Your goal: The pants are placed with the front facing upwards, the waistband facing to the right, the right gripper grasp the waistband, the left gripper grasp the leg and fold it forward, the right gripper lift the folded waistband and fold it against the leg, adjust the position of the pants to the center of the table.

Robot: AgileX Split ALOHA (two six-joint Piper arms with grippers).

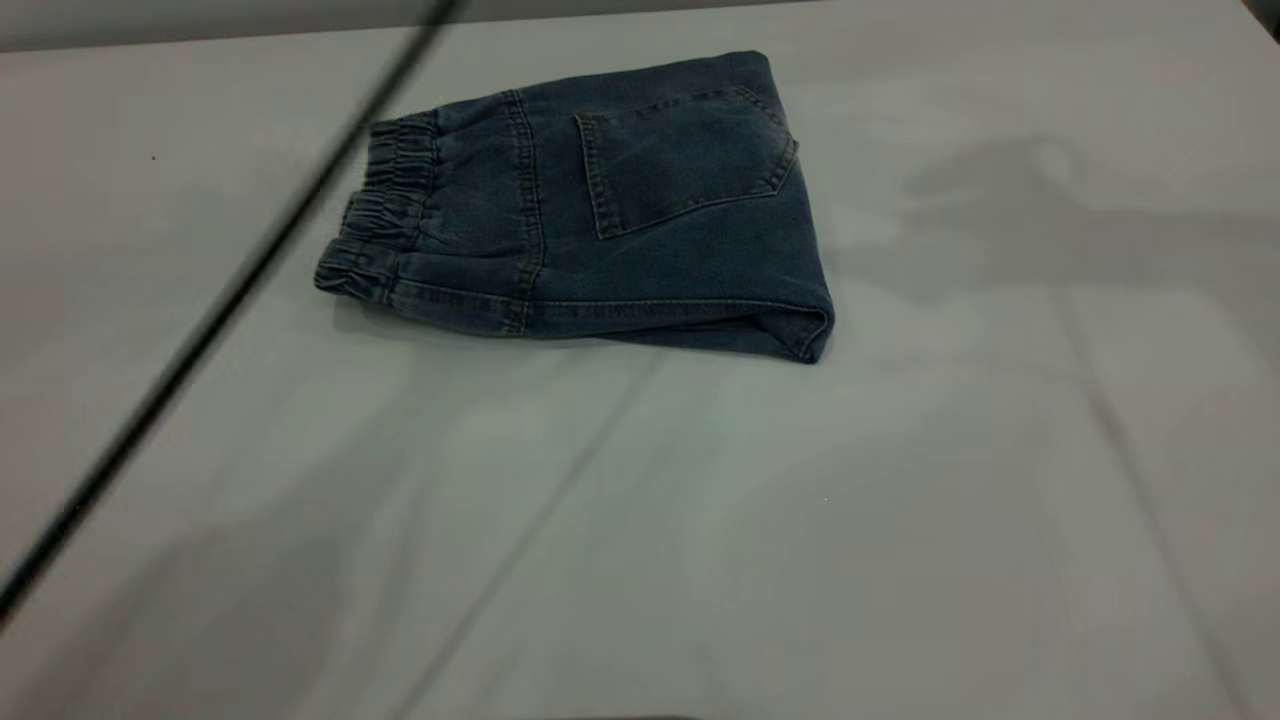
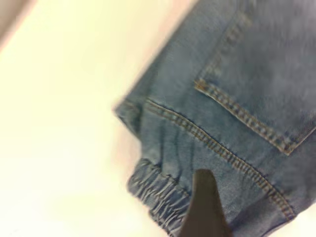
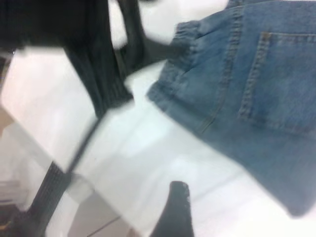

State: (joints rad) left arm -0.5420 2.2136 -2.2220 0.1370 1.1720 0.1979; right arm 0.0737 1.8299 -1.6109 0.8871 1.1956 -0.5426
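Note:
The blue denim pants [image 1: 600, 210] lie folded into a compact rectangle at the far middle of the table [image 1: 700, 520], patch back pocket [image 1: 680, 160] facing up. The gathered waistband [image 1: 385, 210] points left in the exterior view. Neither gripper shows in that view. In the left wrist view my left gripper [image 2: 247, 207] hovers high over the pants [image 2: 237, 98] by the waistband [image 2: 158, 192]; one black finger [image 2: 205, 207] shows, nothing held. My right gripper [image 3: 222, 212] is above bare table beside the pants [image 3: 247, 98], open and empty.
A black braided cable [image 1: 250, 270] crosses the left of the exterior view diagonally. The right wrist view shows the left arm's gripper [image 3: 143, 44] and cable [image 3: 98, 74] above the waistband [image 3: 182, 39], and the table edge [image 3: 74, 163] below it.

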